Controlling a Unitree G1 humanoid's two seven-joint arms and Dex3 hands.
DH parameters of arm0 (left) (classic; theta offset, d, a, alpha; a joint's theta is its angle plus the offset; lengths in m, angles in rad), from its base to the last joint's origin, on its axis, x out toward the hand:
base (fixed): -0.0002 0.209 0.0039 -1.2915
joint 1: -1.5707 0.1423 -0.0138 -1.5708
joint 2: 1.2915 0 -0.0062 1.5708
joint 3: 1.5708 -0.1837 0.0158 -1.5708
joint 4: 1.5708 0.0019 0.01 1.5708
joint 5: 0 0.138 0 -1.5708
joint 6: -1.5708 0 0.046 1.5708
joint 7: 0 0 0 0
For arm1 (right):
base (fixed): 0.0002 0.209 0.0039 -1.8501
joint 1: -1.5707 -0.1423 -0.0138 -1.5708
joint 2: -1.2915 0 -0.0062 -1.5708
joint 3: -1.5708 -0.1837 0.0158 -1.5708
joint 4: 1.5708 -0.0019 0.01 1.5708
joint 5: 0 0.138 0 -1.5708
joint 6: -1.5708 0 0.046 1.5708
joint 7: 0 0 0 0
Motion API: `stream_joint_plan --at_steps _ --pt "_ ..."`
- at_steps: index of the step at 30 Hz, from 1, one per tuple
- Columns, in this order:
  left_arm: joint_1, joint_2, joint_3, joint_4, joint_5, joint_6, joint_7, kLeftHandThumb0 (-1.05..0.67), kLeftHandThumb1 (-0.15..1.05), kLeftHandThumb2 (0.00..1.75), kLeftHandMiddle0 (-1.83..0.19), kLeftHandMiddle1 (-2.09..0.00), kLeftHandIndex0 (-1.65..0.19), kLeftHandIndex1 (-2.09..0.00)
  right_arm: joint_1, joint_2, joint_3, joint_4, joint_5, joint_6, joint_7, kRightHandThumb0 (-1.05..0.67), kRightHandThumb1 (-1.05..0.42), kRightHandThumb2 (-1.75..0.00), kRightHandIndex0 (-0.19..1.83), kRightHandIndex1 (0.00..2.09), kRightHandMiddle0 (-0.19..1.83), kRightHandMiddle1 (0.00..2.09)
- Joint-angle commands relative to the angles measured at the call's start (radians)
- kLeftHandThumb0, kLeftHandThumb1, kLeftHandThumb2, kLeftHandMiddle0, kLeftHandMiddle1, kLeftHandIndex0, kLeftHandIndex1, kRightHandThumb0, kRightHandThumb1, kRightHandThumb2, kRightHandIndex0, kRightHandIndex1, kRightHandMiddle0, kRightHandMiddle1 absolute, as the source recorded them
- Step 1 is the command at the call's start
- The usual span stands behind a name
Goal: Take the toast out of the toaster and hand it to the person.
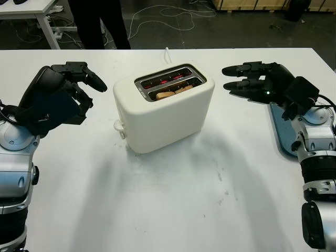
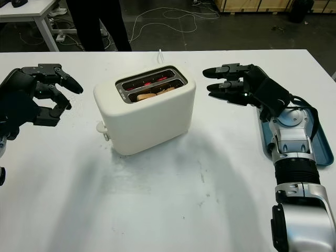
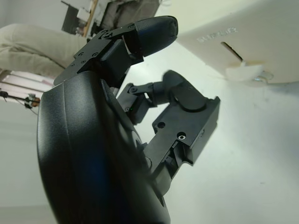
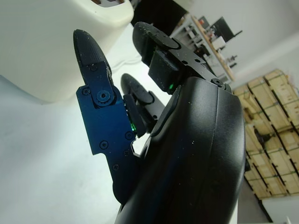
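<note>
A cream-white toaster [image 1: 163, 110] stands in the middle of the white table. Slices of toast [image 1: 173, 93] sit low in its front slot, and the rear slot glows red. Its lever [image 1: 119, 127] sticks out at the left end. My left hand [image 1: 90, 90] hangs open just left of the toaster, a short gap away, holding nothing. On the toaster's other side my right hand [image 1: 228, 79] is open, fingertips pointing at the toaster's top right corner, apart from it. A person's dark-trousered legs [image 1: 102, 21] stand beyond the table's far edge.
A blue tray [image 1: 281, 134] lies at the table's right edge, under my right forearm. The toaster's white cord [image 1: 167, 52] runs off the far edge. Another white table [image 1: 31, 10] stands at the back left, with cables on the floor behind.
</note>
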Motion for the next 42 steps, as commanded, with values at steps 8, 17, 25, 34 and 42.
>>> stream_joint_plan --at_steps 8,17,25,34,42 --pt "-0.003 0.004 -0.016 0.006 0.02 -0.01 0.008 -0.23 0.68 1.43 -0.81 -1.18 -0.71 -1.04 -0.006 -0.004 0.0 0.04 0.002 -0.039 0.007 -0.56 -0.82 0.0 0.89 0.01 0.81 0.01" --pt "0.005 -0.001 -0.013 0.009 0.026 -0.03 0.025 -0.2 0.66 1.42 -0.82 -1.17 -0.73 -1.03 -0.014 -0.005 0.003 0.038 0.002 -0.03 0.01 -0.57 -0.82 0.0 0.91 0.02 0.82 0.01" --pt "0.002 -0.001 -0.006 0.011 0.01 -0.02 0.017 -0.02 0.48 1.15 -0.81 -1.18 -0.73 -1.04 -0.013 -0.007 0.005 0.03 -0.004 -0.023 0.006 -0.58 -0.82 0.0 0.91 0.01 0.82 0.0" --pt "0.001 -0.012 0.001 0.049 -0.003 -0.074 0.024 0.15 0.37 0.93 -0.83 -1.27 -0.75 -1.09 -0.013 -0.003 0.001 0.032 0.006 -0.018 0.012 -0.55 -0.81 0.0 0.9 0.01 0.81 0.0" --pt "-0.002 -0.022 0.006 0.054 -0.011 -0.077 0.026 0.14 0.42 0.96 -0.8 -1.3 -0.73 -1.09 -0.015 -0.001 0.002 0.038 0.003 -0.021 0.008 -0.55 -0.82 0.0 0.9 0.0 0.81 0.0"
